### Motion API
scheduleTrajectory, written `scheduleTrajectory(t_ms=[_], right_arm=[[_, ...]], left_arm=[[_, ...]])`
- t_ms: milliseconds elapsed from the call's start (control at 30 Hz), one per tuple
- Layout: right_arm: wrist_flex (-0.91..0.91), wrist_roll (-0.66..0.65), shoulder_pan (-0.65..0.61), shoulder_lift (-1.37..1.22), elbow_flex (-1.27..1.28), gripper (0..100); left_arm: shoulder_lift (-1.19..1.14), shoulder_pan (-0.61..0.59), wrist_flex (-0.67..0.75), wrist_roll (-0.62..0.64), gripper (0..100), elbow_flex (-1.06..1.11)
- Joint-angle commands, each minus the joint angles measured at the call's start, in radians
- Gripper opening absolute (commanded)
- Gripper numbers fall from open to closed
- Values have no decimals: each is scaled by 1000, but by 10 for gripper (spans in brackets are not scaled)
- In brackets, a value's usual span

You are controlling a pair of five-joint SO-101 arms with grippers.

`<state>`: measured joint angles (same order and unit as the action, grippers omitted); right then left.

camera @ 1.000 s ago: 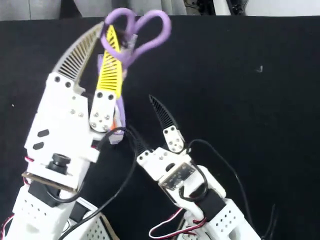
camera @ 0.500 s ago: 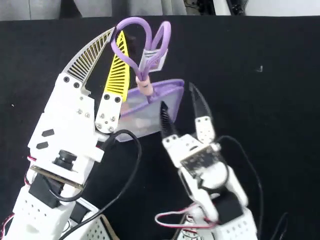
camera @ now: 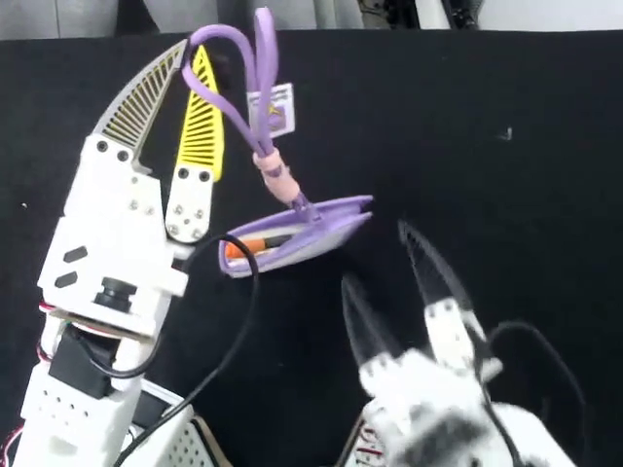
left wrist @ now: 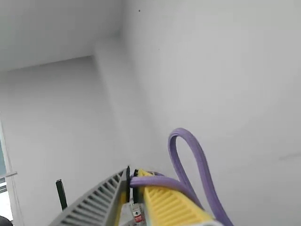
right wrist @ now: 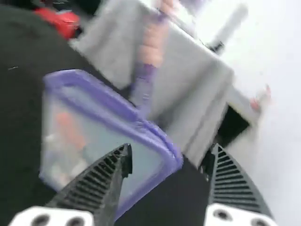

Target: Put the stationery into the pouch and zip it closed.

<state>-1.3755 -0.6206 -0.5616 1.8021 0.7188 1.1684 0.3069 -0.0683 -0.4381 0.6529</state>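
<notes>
At about ten o'clock in the high view, the left gripper (camera: 193,49) was raised above the black table (camera: 545,146). Its grey and yellow fingers were pressed together on the purple loop strap (camera: 234,58), and the rest of the loop curved away toward twelve o'clock. The left wrist view showed the same grip: the left gripper (left wrist: 132,173) had the strap (left wrist: 188,150) pinched between its tips, with a wide bend of cord arching clear of the yellow finger. A small white tag (camera: 271,107) hung against the strap at about eleven o'clock. From there the cord ran down through a pinkish collar to the pouch (camera: 307,226), which sat near the centre of the view. The pouch was tilted, with its purple-edged rim turned toward the camera and an orange item (camera: 248,246) visible through its clear side. The pouch hung clear of the table, and whether its zip was done up could not be told. At about five o'clock, the right gripper (camera: 375,255) had its black fingers spread well apart, pointing toward the pouch but not touching it. In the right wrist view, the right gripper (right wrist: 171,150) had its fingers wide apart, and the pouch (right wrist: 89,136) lay just beyond them with its purple corner between the tips.
</notes>
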Motion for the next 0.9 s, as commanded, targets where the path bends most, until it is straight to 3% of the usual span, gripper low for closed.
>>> scheduleTrajectory(t_ms=[0,233,400,700,867], right_arm=[[-157,-117,-58,-188,-208,256],[-222,-338,63,-618,-516,254],[-224,-474,103,-777,-547,254],[-269,-569,112,-978,-550,254],[-166,-594,158,-1081,-545,254]], left_arm=[[14,-22,-3,3,29,-39],[14,-27,-5,3,29,-38],[14,-27,-5,3,29,-38],[14,-19,-5,3,29,-28],[14,-18,0,3,29,16]])
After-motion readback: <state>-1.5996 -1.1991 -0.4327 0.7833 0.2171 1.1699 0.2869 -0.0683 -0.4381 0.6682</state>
